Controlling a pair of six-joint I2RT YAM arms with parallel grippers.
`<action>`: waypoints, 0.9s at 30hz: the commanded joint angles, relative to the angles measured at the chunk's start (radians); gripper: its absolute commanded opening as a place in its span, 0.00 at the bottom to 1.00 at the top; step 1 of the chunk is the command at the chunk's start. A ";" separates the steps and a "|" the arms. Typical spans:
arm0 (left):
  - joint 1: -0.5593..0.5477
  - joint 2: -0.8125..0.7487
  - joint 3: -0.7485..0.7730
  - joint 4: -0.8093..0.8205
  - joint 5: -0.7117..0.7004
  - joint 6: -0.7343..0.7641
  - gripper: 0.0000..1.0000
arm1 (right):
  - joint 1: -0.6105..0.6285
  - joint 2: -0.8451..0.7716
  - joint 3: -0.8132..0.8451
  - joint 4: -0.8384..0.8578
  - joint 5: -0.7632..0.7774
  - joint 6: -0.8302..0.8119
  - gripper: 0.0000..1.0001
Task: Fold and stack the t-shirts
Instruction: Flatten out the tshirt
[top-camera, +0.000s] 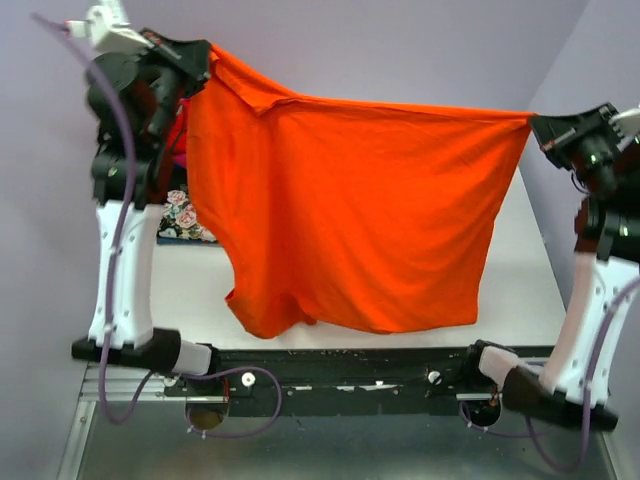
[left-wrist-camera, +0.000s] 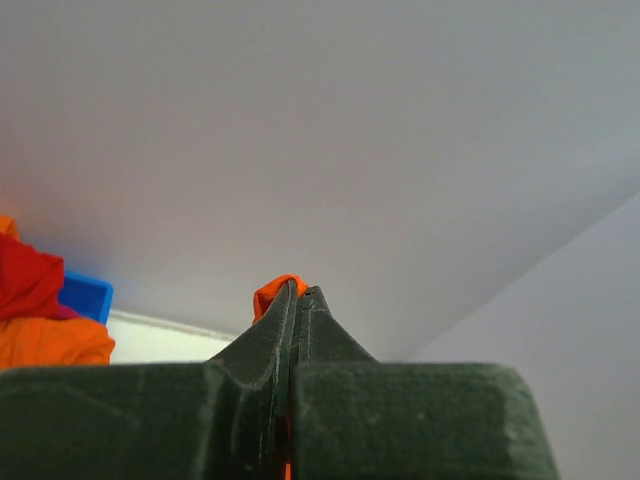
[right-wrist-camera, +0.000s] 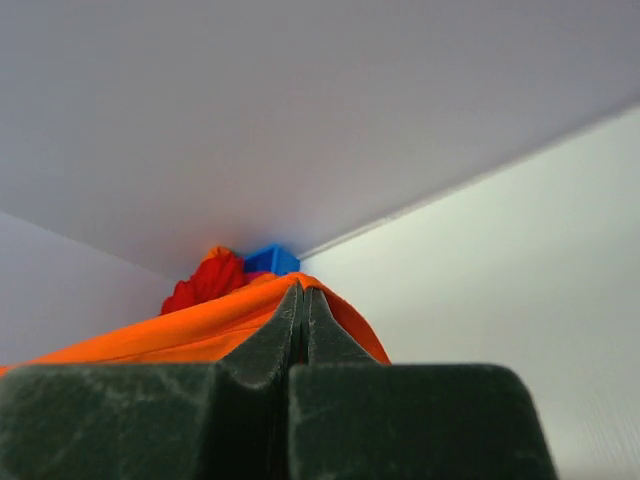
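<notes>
A bright orange t-shirt (top-camera: 350, 210) hangs spread between my two raised grippers above the white table (top-camera: 520, 270). My left gripper (top-camera: 205, 62) is shut on its upper left corner; a tuft of orange cloth (left-wrist-camera: 275, 292) pokes out past the closed fingertips. My right gripper (top-camera: 535, 125) is shut on the upper right corner, and the orange cloth (right-wrist-camera: 200, 325) drapes away leftward from its tips. The shirt's lower edge dangles near the table's front. A black rose-print t-shirt (top-camera: 182, 218) lies on the table behind the left arm.
A blue bin (right-wrist-camera: 270, 260) with red and orange t-shirts (right-wrist-camera: 205, 285) heaped in it stands at the far left; it also shows as a blue bin (left-wrist-camera: 85, 295) in the left wrist view. Walls close in at the back and the right.
</notes>
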 joint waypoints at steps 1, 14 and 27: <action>0.008 0.176 0.002 0.103 0.040 -0.036 0.00 | -0.008 0.196 0.042 0.045 -0.026 0.042 0.01; -0.012 0.539 0.460 0.254 0.103 -0.133 0.00 | -0.075 0.718 0.647 -0.001 -0.169 0.130 0.01; -0.059 0.269 -0.370 0.457 0.082 -0.007 0.00 | -0.124 0.587 0.059 0.192 -0.244 0.144 0.01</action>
